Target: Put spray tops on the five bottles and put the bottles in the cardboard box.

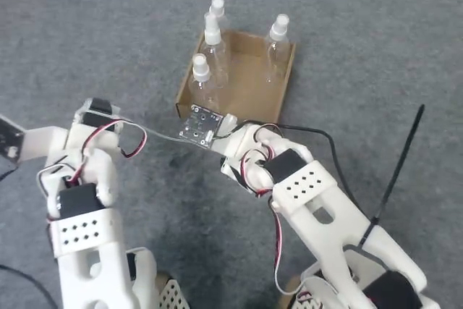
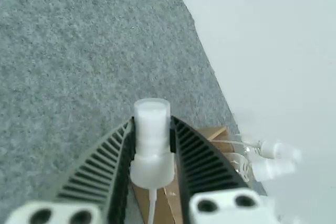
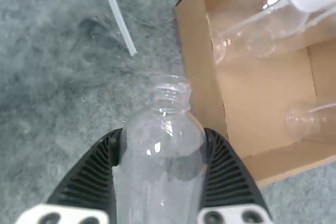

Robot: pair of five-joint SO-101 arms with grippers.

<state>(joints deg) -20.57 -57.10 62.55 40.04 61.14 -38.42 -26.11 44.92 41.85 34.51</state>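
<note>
Setting: grey carpet [image 1: 376, 48] under two white arms, a pale wall beyond.
Right gripper [image 3: 164, 135]: fingers [image 3: 100, 166] clamped on the shoulders of the open bottle [image 3: 168, 103]. Its bare threaded neck pokes out past the fingertips, just beside the cardboard box [image 3: 194, 51].
Left gripper [image 2: 152, 124]: both fingers pressed tight on the spray top [image 2: 152, 140], which sits between them with its head clear of the tips. Its thin dip tube [image 1: 155, 134] runs out toward the other arm's fingers.
Bottle's look: clear plastic, empty, with rounded shoulders and bright glints on the wall.
Spray top's look: white, with a stubby cylindrical head over a wider collar.
Handling: the bottle looks light, slick and easily dented, so a hold low on the shoulders, as now, seems wise — squeeze harder and it may buckle or slip. The top looks stiff and is best pinched at the collar, but the tube looks limp and likely to miss the neck.
Box: four capped bottles [image 1: 212, 41] stand inside, beyond the right fingertips.
Progress: by this count, the last bottle — top not yet on.
</note>
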